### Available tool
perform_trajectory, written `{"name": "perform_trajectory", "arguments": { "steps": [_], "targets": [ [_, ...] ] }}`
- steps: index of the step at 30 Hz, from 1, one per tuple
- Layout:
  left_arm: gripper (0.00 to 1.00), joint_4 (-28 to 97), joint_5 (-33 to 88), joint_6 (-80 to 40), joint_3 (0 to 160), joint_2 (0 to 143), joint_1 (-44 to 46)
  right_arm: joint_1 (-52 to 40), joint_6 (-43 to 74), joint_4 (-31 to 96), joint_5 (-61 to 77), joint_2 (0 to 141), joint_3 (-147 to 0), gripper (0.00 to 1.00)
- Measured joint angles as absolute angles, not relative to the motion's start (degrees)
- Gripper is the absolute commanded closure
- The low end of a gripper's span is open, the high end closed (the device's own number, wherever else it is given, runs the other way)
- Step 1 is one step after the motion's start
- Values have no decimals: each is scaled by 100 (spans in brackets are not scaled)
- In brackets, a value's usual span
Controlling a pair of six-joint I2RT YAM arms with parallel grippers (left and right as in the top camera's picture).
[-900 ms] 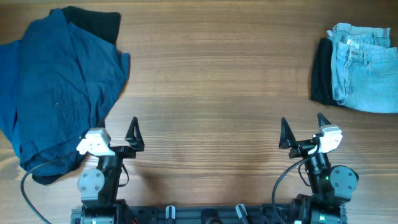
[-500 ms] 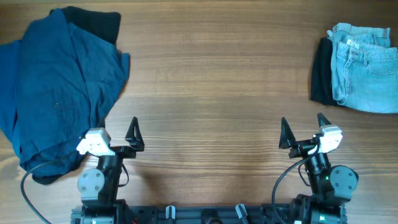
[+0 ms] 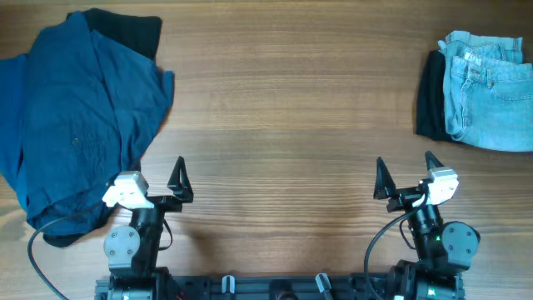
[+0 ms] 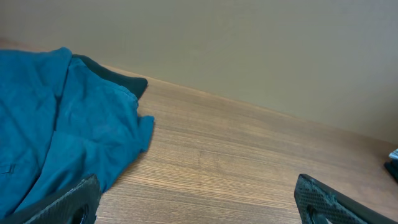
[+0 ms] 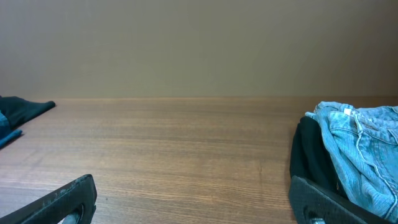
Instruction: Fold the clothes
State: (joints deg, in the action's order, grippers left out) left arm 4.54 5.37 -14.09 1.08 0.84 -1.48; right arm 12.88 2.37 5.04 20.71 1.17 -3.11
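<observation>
Blue shirt [image 3: 83, 108]: crumpled at left of table [image 3: 283, 108], over black garment [image 3: 125, 29]. Soft, light, limp; best taken at hem corners, edges possibly tucked under. Left gripper [image 3: 152, 187] and right gripper [image 3: 406, 179] spread, empty.

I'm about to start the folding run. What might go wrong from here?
The blue shirt lies crumpled over a black garment, so the open left gripper may pinch both layers. Its near edge lies beside the left arm's cable, which might snag it.
</observation>
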Motion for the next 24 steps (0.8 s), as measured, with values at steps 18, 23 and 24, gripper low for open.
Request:
{"name": "perform_trajectory", "arguments": {
  "steps": [18, 23, 24],
  "targets": [
    [0, 456, 515, -1409, 108, 82, -148, 1288, 237, 502, 2029, 117, -311, 0],
    [0, 436, 412, -1435, 108, 84, -148, 1288, 285, 322, 2049, 117, -311, 0],
    [0, 434, 429, -1490, 108, 82, -148, 1288, 336, 211, 2084, 117, -311, 0]
  ]
}}
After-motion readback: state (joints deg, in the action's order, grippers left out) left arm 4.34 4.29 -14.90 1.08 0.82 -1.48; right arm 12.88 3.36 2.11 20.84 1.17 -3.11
